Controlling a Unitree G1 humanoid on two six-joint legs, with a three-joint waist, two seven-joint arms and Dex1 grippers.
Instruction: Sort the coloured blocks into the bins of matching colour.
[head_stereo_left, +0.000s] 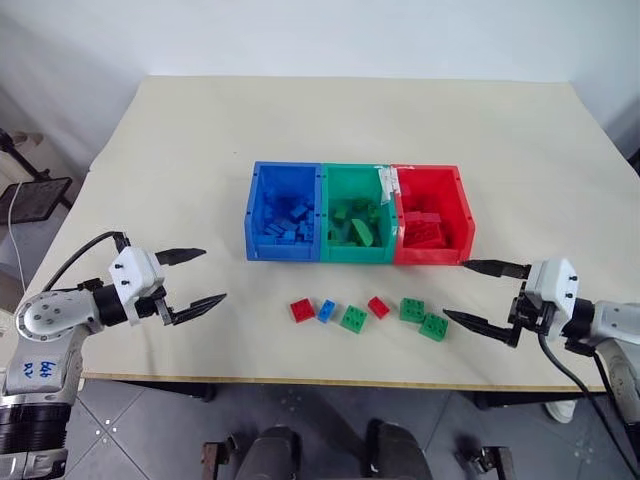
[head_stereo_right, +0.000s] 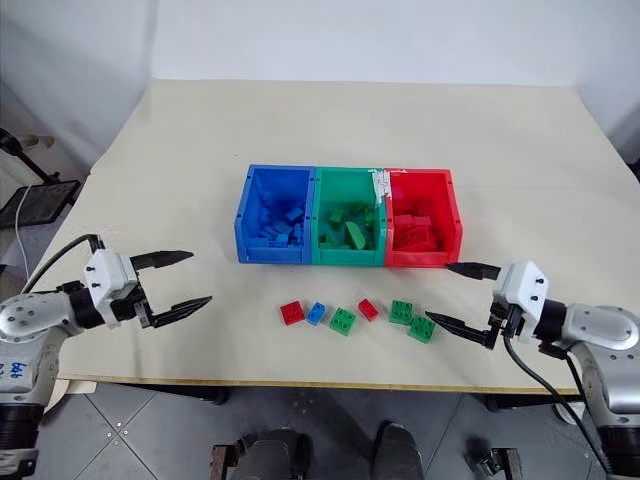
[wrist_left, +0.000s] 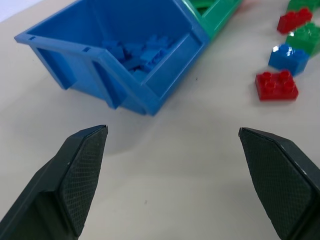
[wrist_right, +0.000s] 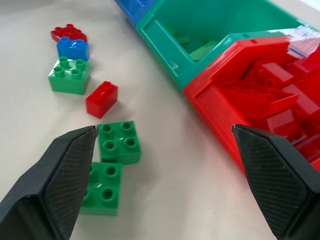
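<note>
Three bins stand side by side mid-table: blue bin (head_stereo_left: 283, 250), green bin (head_stereo_left: 355, 253) and red bin (head_stereo_left: 430, 255), each holding bricks of its own colour. Several loose blocks lie in a row in front of them: red block (head_stereo_left: 302, 310), blue block (head_stereo_left: 326, 310), green block (head_stereo_left: 354, 319), a smaller red block (head_stereo_left: 378, 307), and two green blocks (head_stereo_left: 412, 309) (head_stereo_left: 434, 326). My left gripper (head_stereo_left: 215, 274) hovers open left of the row, empty. At the row's right end my right gripper (head_stereo_left: 454, 289) is open and empty, close to the two green blocks (wrist_right: 119, 142).
The beige table (head_stereo_left: 300, 120) stretches far behind the bins. Its front edge runs just below the row of blocks. A strip of white tape (head_stereo_left: 388, 182) sits on the wall between the green and red bins. A black stand (head_stereo_left: 35, 195) is off the table's left side.
</note>
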